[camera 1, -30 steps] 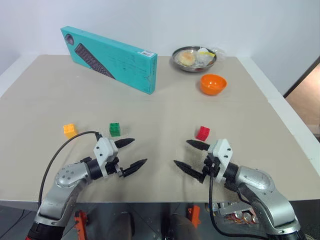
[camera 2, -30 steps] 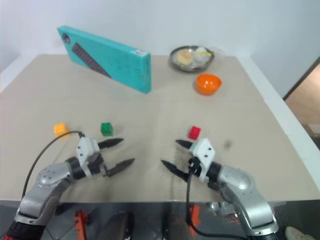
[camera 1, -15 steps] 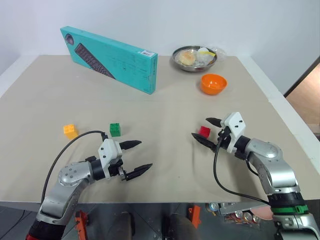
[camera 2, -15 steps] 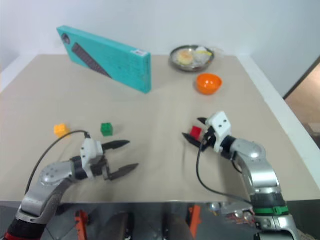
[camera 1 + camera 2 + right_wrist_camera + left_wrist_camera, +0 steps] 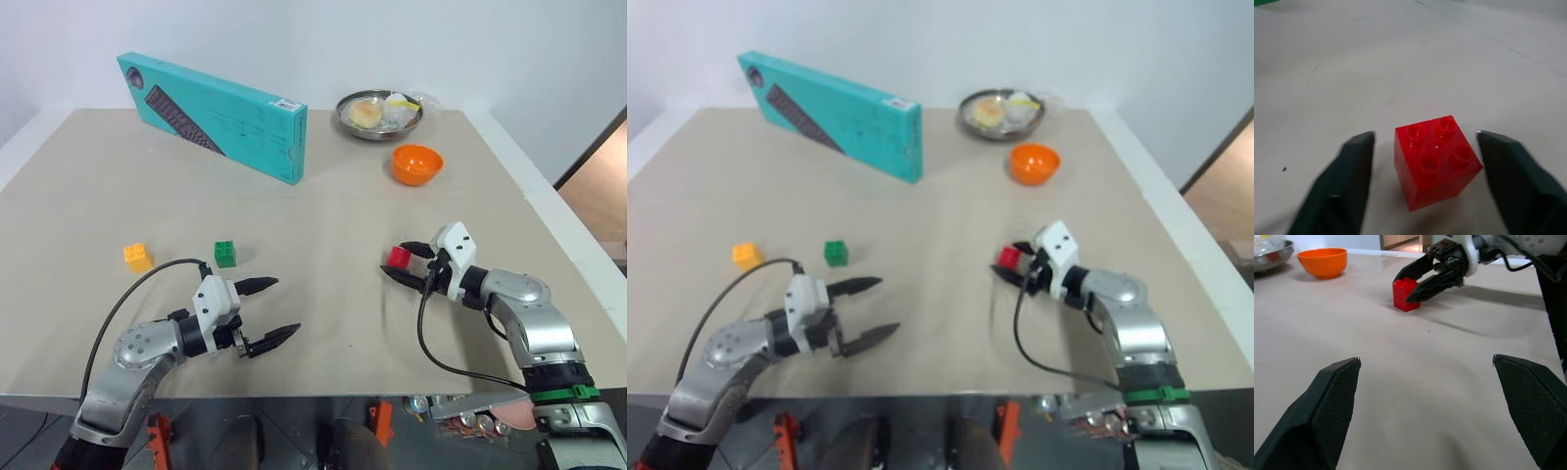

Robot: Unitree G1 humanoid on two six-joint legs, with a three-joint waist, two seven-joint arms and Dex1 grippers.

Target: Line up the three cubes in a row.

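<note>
Three cubes: one red cube (image 5: pixel 399 258), one green cube (image 5: pixel 225 254), one yellow-orange cube (image 5: pixel 138 257). One orange bowl (image 5: pixel 416 164), one metal bowl (image 5: pixel 380 115), one teal keyboard box (image 5: pixel 213 117).

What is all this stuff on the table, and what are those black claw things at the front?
red cube: one, red, on the table's right side, between the fingers of the right gripper, with a gap on each side
green cube: one, green, left of centre
yellow-orange cube: one, yellow-orange, left of the green cube
box: one, teal, pictures a keyboard, stands on edge at the back left
metal bowl: one, silver, food inside, back edge
orange bowl: one, orange, in front of the metal bowl
table: one, beige
left gripper: one, black fingers, open, over bare table near the front
right gripper: one, black fingers, open around the red cube
</note>
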